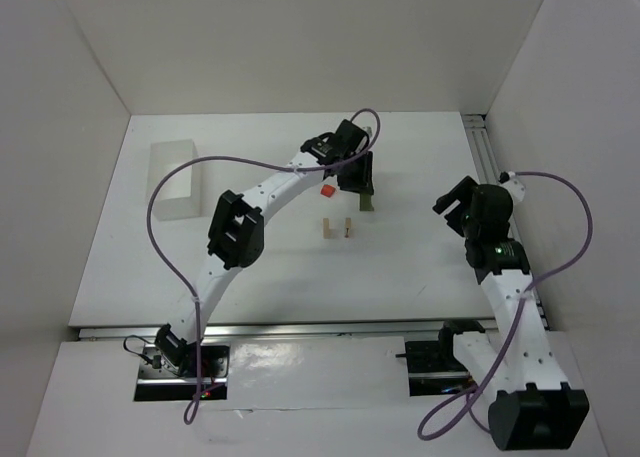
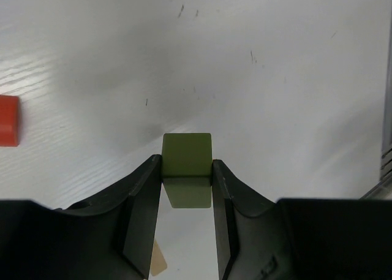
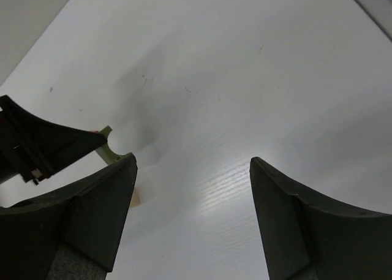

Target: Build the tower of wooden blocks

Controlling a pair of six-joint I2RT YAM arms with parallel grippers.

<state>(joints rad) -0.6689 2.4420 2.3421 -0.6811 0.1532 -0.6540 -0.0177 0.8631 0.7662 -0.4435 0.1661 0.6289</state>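
Observation:
My left gripper (image 2: 187,168) is shut on an olive-green block (image 2: 187,154), held by its sides above the table. In the top view this green block (image 1: 366,203) hangs just right of a small red block (image 1: 326,191) lying on the table. Two pale tan uprights (image 1: 337,228) stand side by side a little nearer, with nothing on top. The red block (image 2: 7,121) shows at the left edge of the left wrist view. My right gripper (image 3: 193,170) is open and empty over bare table, to the right of the blocks (image 1: 452,201).
A white rectangular box (image 1: 175,178) stands at the back left of the table. White walls enclose the table on three sides. A metal rail (image 1: 483,152) runs along the right edge.

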